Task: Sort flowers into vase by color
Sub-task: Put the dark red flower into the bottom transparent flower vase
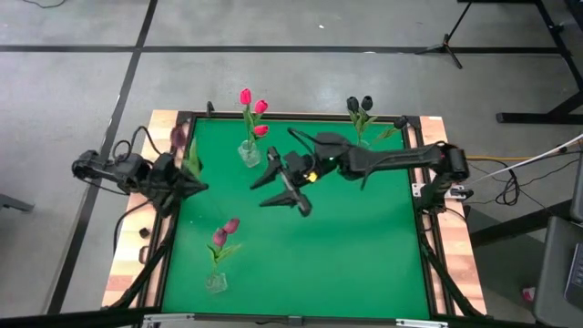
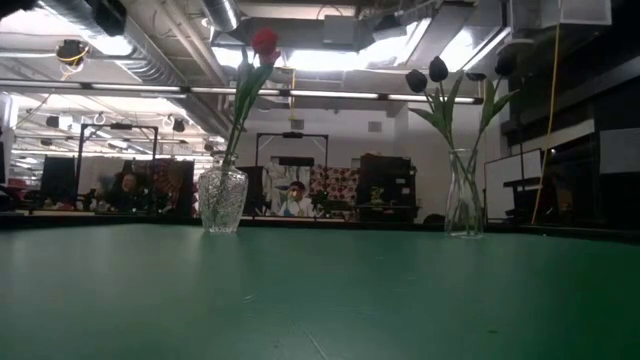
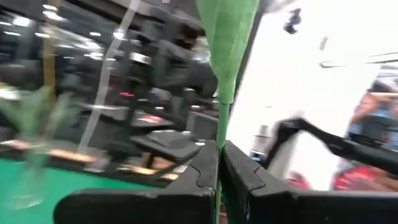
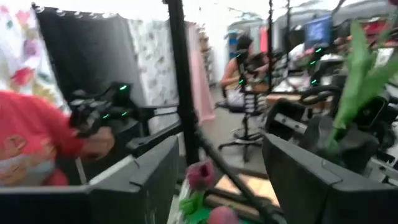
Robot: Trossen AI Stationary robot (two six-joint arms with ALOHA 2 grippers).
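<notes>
Pinched shut in left tool [image 3: 219, 163]: green stem [image 3: 222, 118], flower [image 1: 181, 137] aloft over table [image 1: 364, 237] edge. Could slip, swing, miss vase. Right tool [image 1: 284, 185] open, empty.

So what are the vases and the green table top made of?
The vases look like clear glass: in the low view you see the stems and the room through the patterned vase and the slim vase, and both glint. They could be clear plastic. The table top looks like a matte green mat or felt, since it hardly shines.
</notes>
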